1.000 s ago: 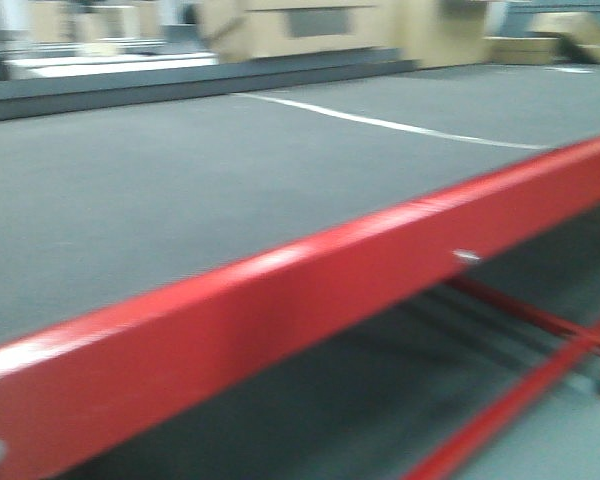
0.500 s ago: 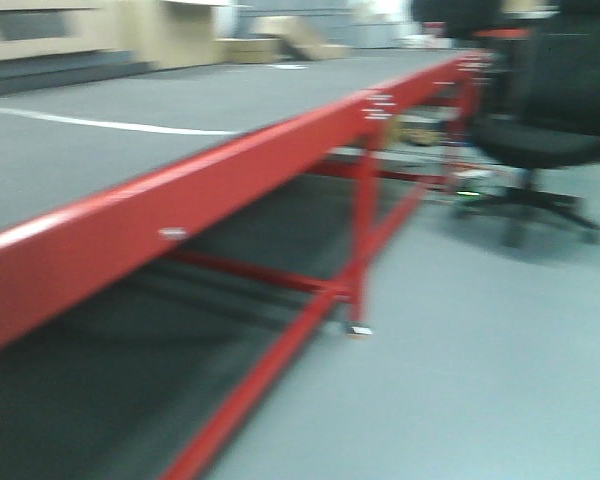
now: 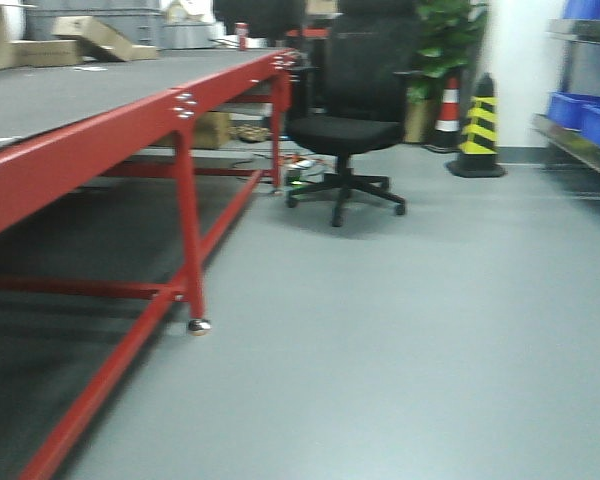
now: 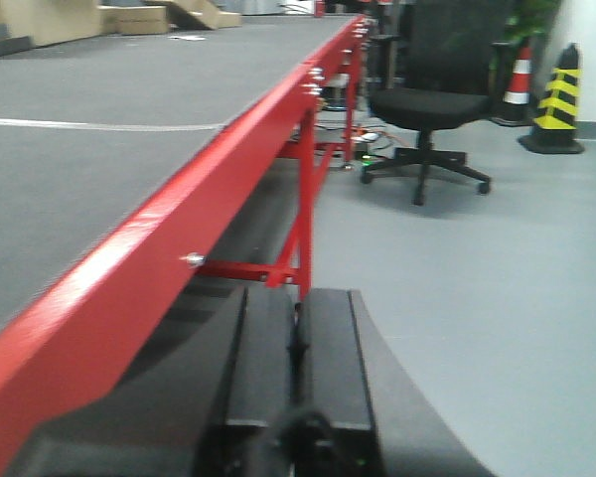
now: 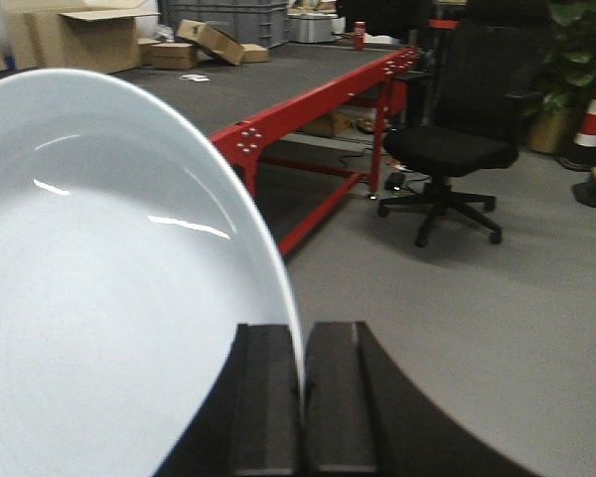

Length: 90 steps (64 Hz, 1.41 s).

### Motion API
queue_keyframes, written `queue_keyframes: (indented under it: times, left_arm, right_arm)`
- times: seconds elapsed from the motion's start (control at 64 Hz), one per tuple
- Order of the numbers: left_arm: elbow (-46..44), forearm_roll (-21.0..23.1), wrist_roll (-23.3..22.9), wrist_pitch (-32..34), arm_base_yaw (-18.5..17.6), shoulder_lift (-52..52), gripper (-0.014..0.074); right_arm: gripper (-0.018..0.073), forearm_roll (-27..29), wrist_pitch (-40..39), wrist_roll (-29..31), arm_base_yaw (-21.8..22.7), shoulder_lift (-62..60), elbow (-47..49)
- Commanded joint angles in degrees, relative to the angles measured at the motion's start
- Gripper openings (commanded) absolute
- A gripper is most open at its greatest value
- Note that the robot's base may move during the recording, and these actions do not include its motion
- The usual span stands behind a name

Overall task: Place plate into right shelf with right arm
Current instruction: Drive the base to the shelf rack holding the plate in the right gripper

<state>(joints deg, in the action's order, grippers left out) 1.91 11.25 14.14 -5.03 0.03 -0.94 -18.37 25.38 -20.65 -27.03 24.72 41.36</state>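
since a second ago the front view has swung right from the red table (image 3: 100, 145) to the office chair (image 3: 345, 130) and, blurrily, what seems the right shelf (image 3: 580, 152) at the edge, while the right gripper (image 5: 301, 397) clamps the plate (image 5: 109, 298) by its rim and the left gripper (image 4: 296, 368) sits closed, empty.

We see a red-framed counter (image 3: 100, 140) with a grey top; cardboard boxes (image 3: 95, 35) sit at its far edge. On the grey floor (image 3: 400, 360) stand a black office chair (image 3: 345, 130) and a striped cone (image 3: 477, 125). The right shelf (image 3: 580, 150) carries blue bins (image 3: 572, 106).
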Motion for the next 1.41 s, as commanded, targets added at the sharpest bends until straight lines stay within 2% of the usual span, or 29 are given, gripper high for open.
queue_keyframes:
  times: [0.0, 1.391]
  left_arm:
    - [0.5, 0.1, -0.1, 4.7, 0.1, -0.6, -0.0047]
    - [0.5, 0.1, -0.1, 4.7, 0.1, -0.5, -0.0047]
  right_arm:
    - [0.0054, -1.1, -5.1, 0.2, 0.2, 0.4, 1.7]
    - [0.0054, -1.1, -5.1, 0.2, 0.2, 0.5, 1.7]
